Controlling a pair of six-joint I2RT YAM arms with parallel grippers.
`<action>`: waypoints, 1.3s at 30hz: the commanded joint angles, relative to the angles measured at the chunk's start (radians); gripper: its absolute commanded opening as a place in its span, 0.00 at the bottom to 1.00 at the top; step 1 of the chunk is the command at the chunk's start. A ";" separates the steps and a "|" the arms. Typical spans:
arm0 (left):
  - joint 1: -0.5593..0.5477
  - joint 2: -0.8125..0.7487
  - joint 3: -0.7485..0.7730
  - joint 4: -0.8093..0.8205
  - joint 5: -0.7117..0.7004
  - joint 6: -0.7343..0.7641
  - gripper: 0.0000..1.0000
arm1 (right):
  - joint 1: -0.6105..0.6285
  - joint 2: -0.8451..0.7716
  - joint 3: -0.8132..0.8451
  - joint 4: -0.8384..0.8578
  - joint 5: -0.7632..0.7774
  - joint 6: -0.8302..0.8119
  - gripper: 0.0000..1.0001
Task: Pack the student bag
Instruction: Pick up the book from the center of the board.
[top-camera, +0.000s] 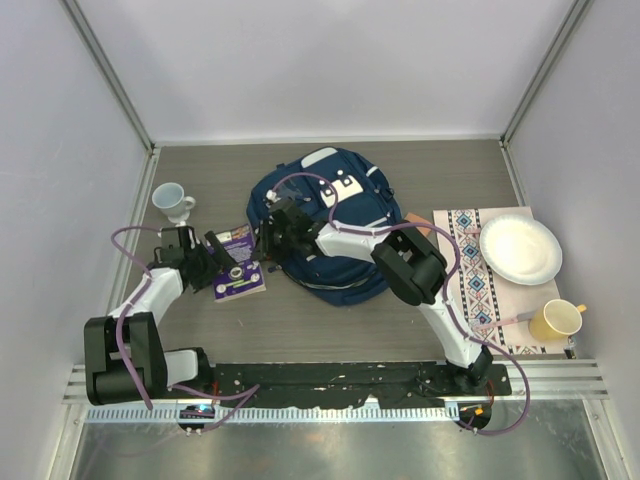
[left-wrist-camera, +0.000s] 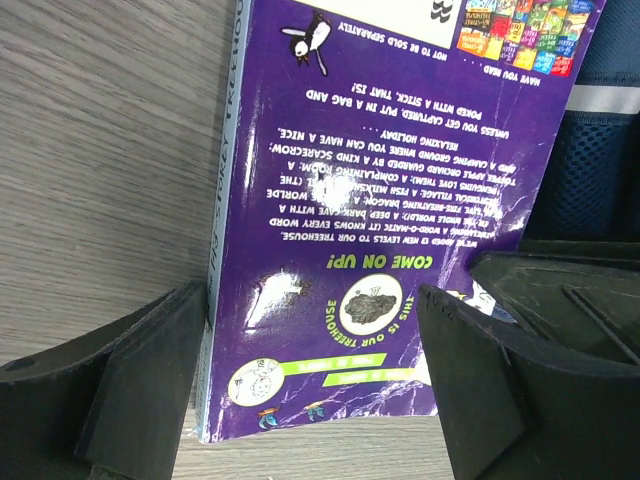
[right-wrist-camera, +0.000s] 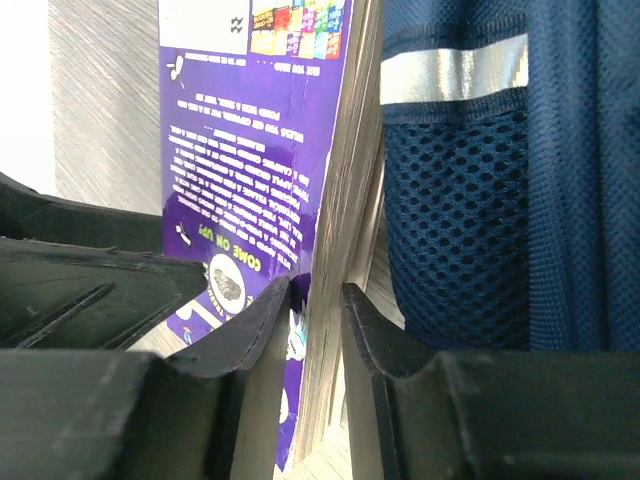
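Note:
The student bag (top-camera: 335, 235), navy with white stripes, lies flat in the middle of the table. A purple paperback book (top-camera: 238, 268) lies at its left side. My right gripper (top-camera: 272, 240) reaches across the bag and is shut on the book's page edge (right-wrist-camera: 345, 180), next to the bag's mesh pocket (right-wrist-camera: 470, 200). My left gripper (top-camera: 215, 262) is open, its fingers straddling the near end of the book (left-wrist-camera: 370, 180) without pinching it. In the left wrist view the gripper (left-wrist-camera: 312, 330) is over the back cover and the bag (left-wrist-camera: 600, 150) shows at the right. The right gripper (right-wrist-camera: 317, 300) clamps the pages.
A white mug (top-camera: 172, 201) stands at the back left. A patterned placemat (top-camera: 478, 280) at the right carries a white paper plate (top-camera: 520, 250) and a yellow mug (top-camera: 556, 320). A small orange object (top-camera: 418, 219) lies by the bag's right side. Enclosure walls surround the table.

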 joint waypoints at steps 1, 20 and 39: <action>-0.010 -0.022 -0.022 0.070 0.128 -0.024 0.87 | 0.024 -0.077 0.028 0.095 -0.094 0.022 0.32; -0.010 -0.031 -0.047 0.127 0.154 -0.053 0.86 | 0.024 -0.019 -0.001 0.105 -0.133 0.092 0.33; -0.004 -0.497 0.111 -0.215 -0.157 -0.011 1.00 | -0.073 -0.221 -0.279 0.543 -0.356 0.328 0.01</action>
